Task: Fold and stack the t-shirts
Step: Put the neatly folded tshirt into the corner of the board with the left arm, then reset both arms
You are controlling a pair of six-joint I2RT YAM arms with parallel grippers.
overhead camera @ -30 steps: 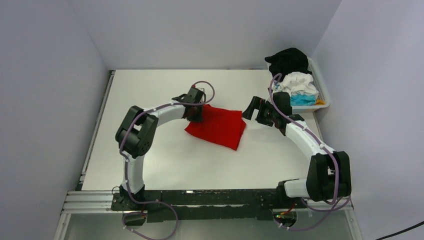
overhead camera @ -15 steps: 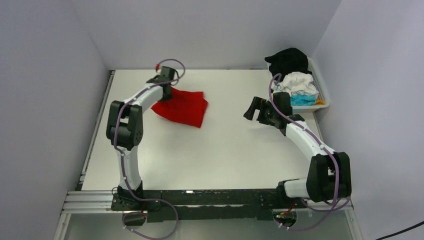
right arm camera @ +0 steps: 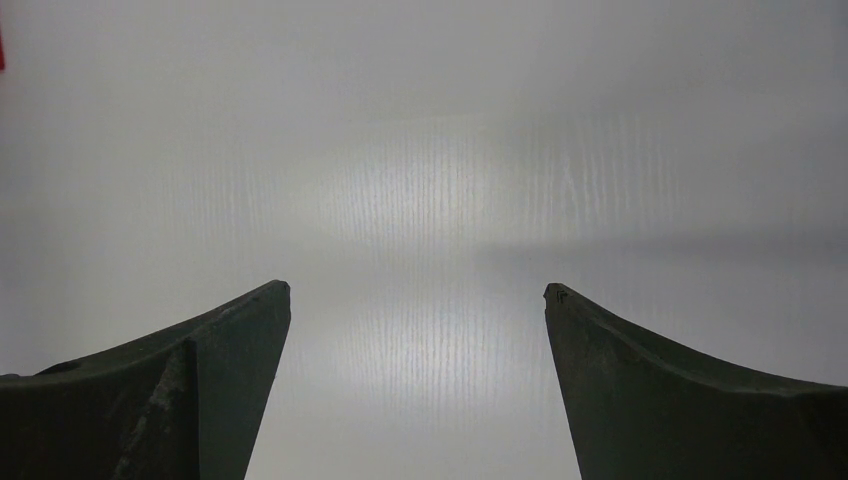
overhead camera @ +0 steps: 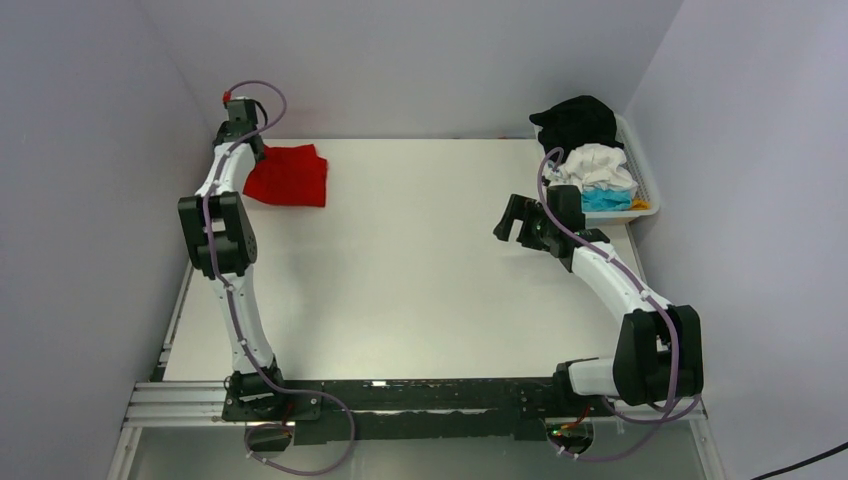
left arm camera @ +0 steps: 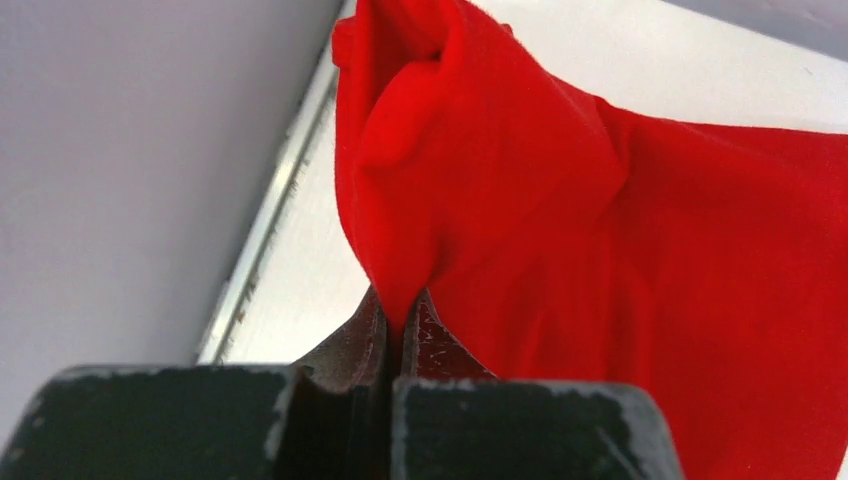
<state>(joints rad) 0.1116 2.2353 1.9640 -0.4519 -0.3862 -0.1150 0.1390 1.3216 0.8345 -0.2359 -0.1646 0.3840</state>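
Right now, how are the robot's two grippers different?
The left gripper is shut, pinching a fold of the red shirt. The right gripper is open and holds nothing. The left gripper is at the far left corner of the table, while the right gripper is on the right side, near the basket. Both grippers are dark in colour.

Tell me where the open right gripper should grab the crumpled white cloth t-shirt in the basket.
Probably its raised top folds, from straight above: the white t-shirt sits bunched in the white slatted basket between a black t-shirt and a turquoise t-shirt, so the sides are blocked.
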